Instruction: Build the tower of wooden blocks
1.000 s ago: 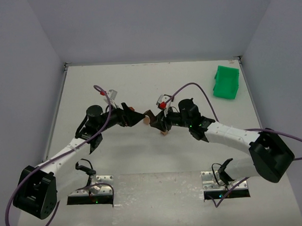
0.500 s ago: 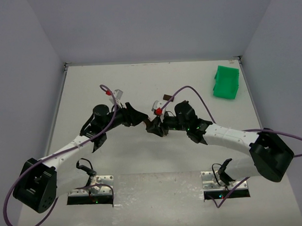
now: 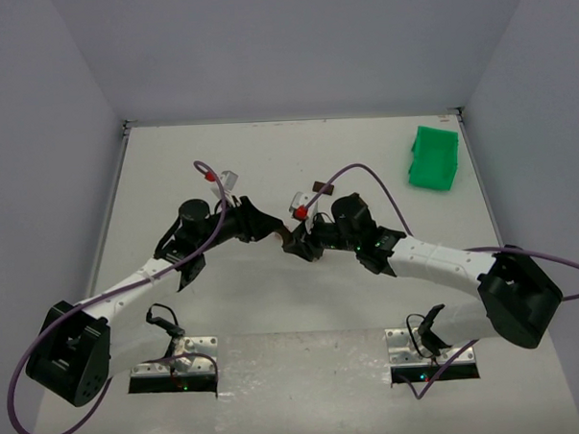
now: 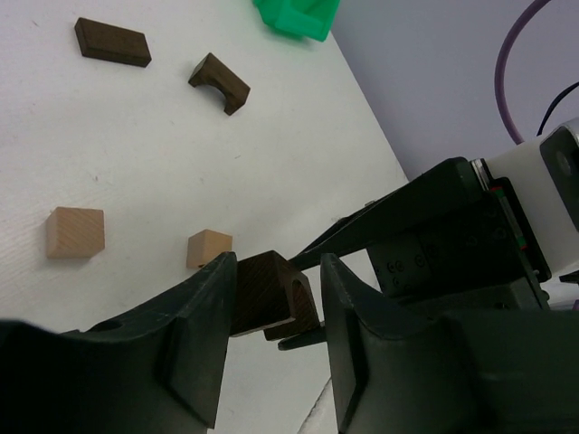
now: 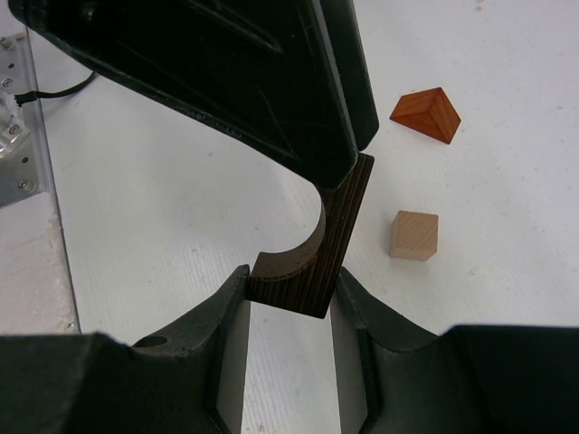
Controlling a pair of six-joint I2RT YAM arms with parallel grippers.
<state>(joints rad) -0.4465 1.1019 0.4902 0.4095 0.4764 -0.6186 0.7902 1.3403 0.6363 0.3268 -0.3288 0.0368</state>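
A dark brown arch block (image 3: 285, 238) hangs above the table's middle, between both grippers. My right gripper (image 5: 289, 276) is shut on its lower leg (image 5: 312, 262). My left gripper (image 4: 278, 267) has closed round the other end (image 4: 271, 294), its fingers against the block's sides. In the top view the left gripper (image 3: 269, 235) and the right gripper (image 3: 298, 243) meet tip to tip. On the table lie a tan cube (image 4: 76, 232), a smaller tan cube (image 4: 209, 249), a second dark arch (image 4: 220, 83), a flat dark block (image 4: 112, 42) and a reddish-brown wedge (image 5: 427, 114).
A green plastic bin (image 3: 433, 158) stands at the back right of the white table; its corner (image 4: 294, 16) also shows in the left wrist view. Purple cables loop over both arms. Grey walls close the table's sides and back.
My left gripper has moved right to the right gripper and gone from wide open to closed round the arch block. The right gripper shifted slightly left, still gripping the block.
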